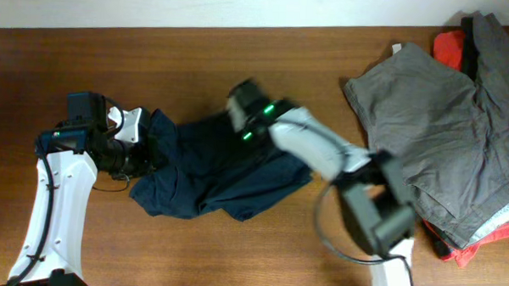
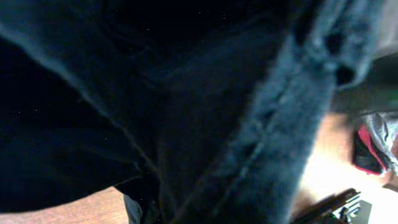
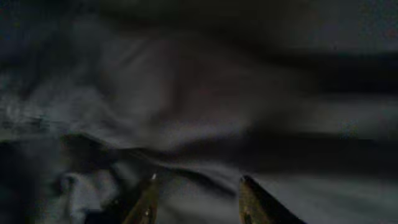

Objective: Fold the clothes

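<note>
The dark navy-blue cloth shorts (image 1: pixel 211 171) lie crumpled on the brown wooden table (image 1: pixel 241 49), a little toward 9 o'clock from its middle, with the loose hem trailing toward 6 o'clock. The left gripper (image 1: pixel 145 152) sits at the 9 o'clock edge of these shorts, its tip buried in the folds. In the left wrist view dark fabric fills nearly the whole frame and hides the fingers, so I cannot tell whether this pincer is apart or clamped on the cloth.

The right gripper (image 1: pixel 239 104) is at the 12 o'clock edge of the navy shorts, blurred in the overhead view, and its white arm reaches in from 5 o'clock. The right wrist view is blurred as well. It shows the two fingertips (image 3: pixel 148 200) set apart, with dark rumpled cloth beyond them and nothing clearly caught between.

At 3 o'clock on the table, well apart from the navy shorts, rest the grey cloth shorts (image 1: pixel 433 141). They are spread over red-orange pieces (image 1: pixel 449 46) that show at the 1 o'clock and 5 o'clock edges.
</note>
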Robot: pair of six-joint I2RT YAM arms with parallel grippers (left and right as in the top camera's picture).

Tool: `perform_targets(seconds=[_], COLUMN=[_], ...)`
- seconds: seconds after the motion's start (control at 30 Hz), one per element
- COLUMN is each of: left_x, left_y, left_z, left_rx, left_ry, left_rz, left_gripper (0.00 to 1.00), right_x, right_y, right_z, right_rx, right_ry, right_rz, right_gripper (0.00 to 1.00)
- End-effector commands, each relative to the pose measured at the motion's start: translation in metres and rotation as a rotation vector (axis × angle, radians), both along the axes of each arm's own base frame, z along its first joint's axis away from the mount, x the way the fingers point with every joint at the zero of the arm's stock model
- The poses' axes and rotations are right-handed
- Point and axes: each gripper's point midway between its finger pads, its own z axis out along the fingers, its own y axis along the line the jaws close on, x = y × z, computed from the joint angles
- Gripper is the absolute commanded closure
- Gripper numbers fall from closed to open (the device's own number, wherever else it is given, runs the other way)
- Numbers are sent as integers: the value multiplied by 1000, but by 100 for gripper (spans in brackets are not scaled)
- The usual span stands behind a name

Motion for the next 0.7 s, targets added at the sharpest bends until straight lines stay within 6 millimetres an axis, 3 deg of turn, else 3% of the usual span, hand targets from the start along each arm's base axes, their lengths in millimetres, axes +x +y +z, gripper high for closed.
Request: perform_targets(seconds=[0.0,0.07,0.2,0.47,0.63,0.67], left_x=[8,11,17,24,34,34], left_y=[-1,-1,0,-20,-54,-72], left_z=[14,15,17,21,29,32], left_rx=[2,-3,-10,-21,-50,-60], left_ry=[-52,-56,-67,-100,-148,-167], left_rz=[9,27,54,23,-20,-55], left_gripper=[99,100,100,100,100,99], right_x=[33,27,13,-12,-38,-47], right_y=[-65,-97,-123,-134,-125,-117], right_z=[39,23,-4,-45,-67,-74], right_rx=[-110,-166,-220,-253,-202,-197], right_ry=[-107,-27,66,143,208,213], right_rz=[-105,-137,-152,-147,-120,-96], right_gripper=[55,55,55,55,55,55])
